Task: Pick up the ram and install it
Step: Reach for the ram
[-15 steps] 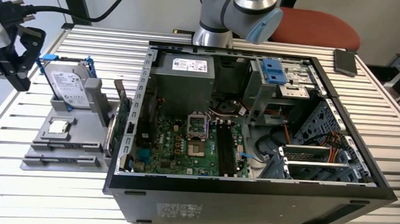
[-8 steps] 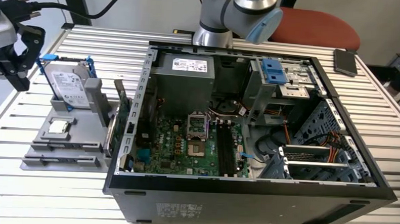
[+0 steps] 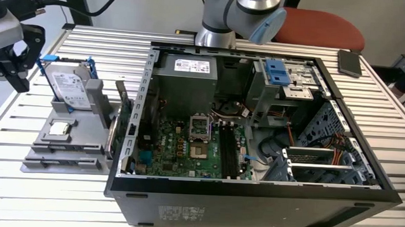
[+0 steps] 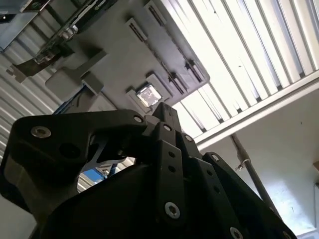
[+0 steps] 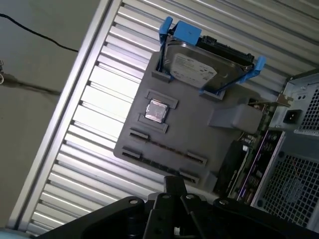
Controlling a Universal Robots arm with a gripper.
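The pincer (image 5: 174,181) hung closed and empty above the holder (image 5: 199,134); the ram (image 5: 167,148) seemed to stand edge-up in a slot just below it. Coming down closed, the pincer could have knocked the ram askew

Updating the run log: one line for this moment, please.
gripper: near gray parts tray, at exterior view's left | tray: hard drive, processor chip on it | computer case: open

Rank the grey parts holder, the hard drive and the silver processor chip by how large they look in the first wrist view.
1. Grey parts holder, largest.
2. Hard drive, standing in the holder.
3. Silver processor chip, clearly smallest.
All sit together, so nearness to the camera hardly skews the order.
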